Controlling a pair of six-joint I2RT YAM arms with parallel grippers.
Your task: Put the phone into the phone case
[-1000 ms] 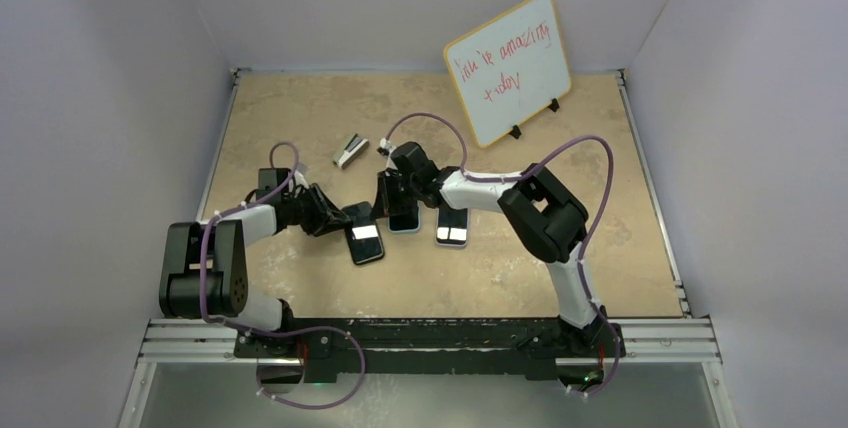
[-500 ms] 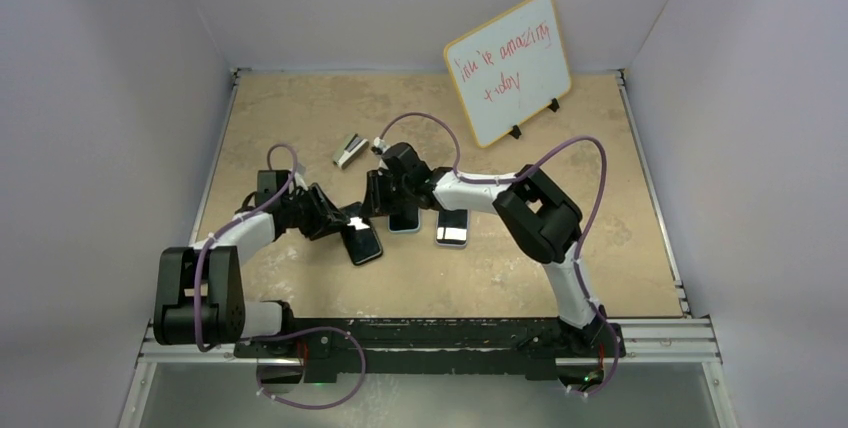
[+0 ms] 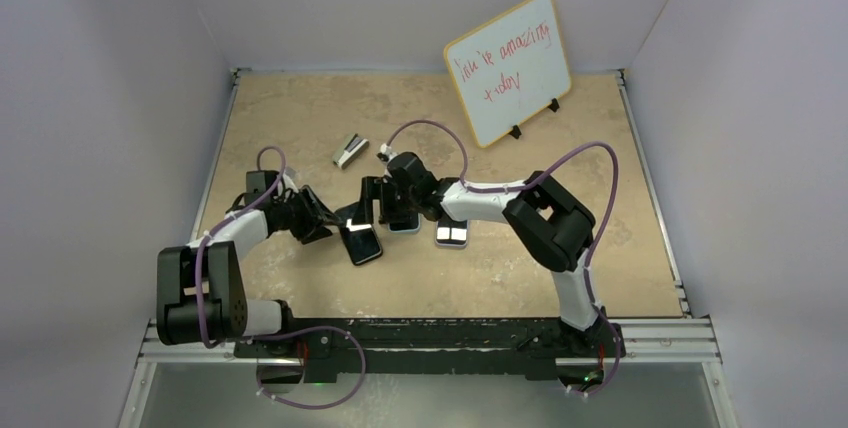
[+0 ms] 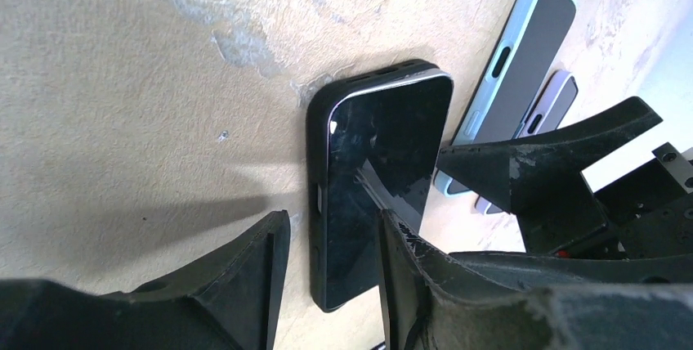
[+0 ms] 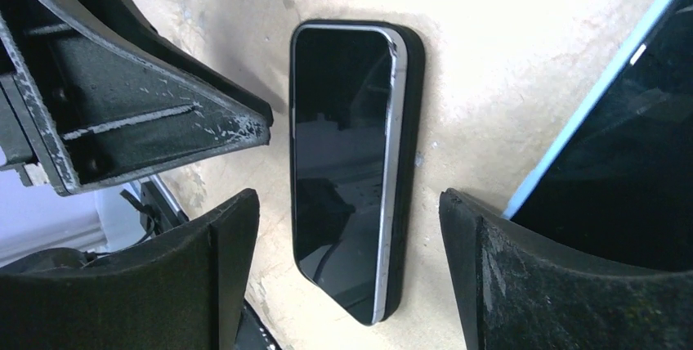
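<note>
— While the phone (image 5: 343, 145) lay in the black case (image 5: 413, 105) on the table (image 3: 300, 118), one silver edge showing, where were the tools?
— One end sat between the spread fingers of the left gripper (image 4: 331, 227); the right gripper (image 5: 347, 195), likewise released, straddled it from the opposite side; both gripped nothing.
— And the arms?
— Both stretched low; wrists angled inward, facing each other.

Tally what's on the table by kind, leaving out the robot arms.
Phones or cases: 3 (black-cased phone, light blue case, lavender case)
Whiteboard: 1
Small grey clip-like object: 1
Total: 5
</note>
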